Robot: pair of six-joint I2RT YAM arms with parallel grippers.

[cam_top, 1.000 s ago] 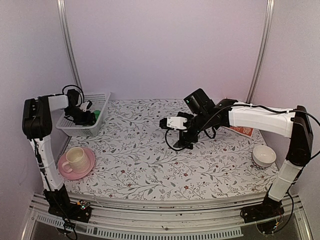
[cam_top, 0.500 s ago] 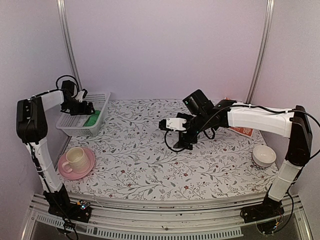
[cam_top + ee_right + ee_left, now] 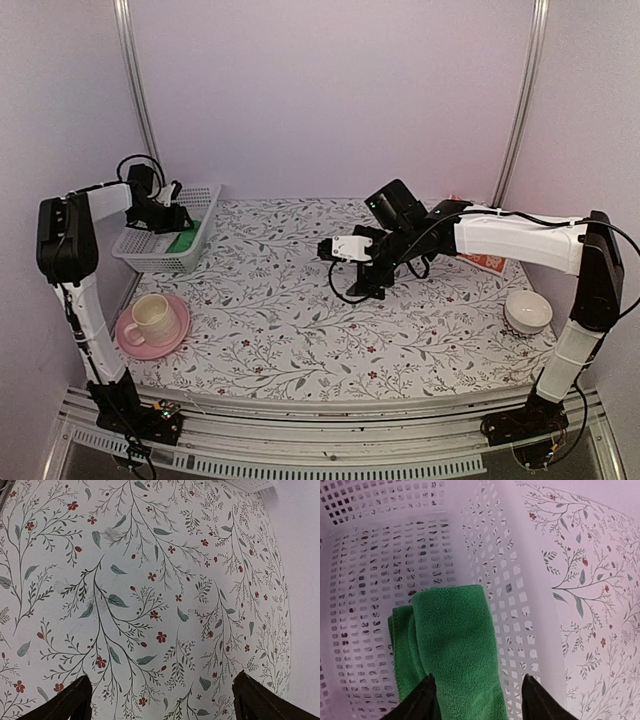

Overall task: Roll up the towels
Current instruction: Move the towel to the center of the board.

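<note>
The bright green towel lies rolled in the white mesh basket, along its right wall. From above, this green towel shows just below my left gripper. The left gripper hovers over the roll's near end, open, its jaws standing wider than the roll. The orange-red towel lies flat at the back right, mostly hidden behind the right arm. My right gripper hangs over the table's middle. It is open, with only the flowered tablecloth between its fingers.
The basket stands at the back left corner. A cream cup on a pink saucer sits at the front left. A white bowl sits at the right edge, near the right arm's upright link.
My left gripper has risen out of the basket, leaving the green towel lying there; its jaws narrowed, then began to widen. The right arm has not moved.
</note>
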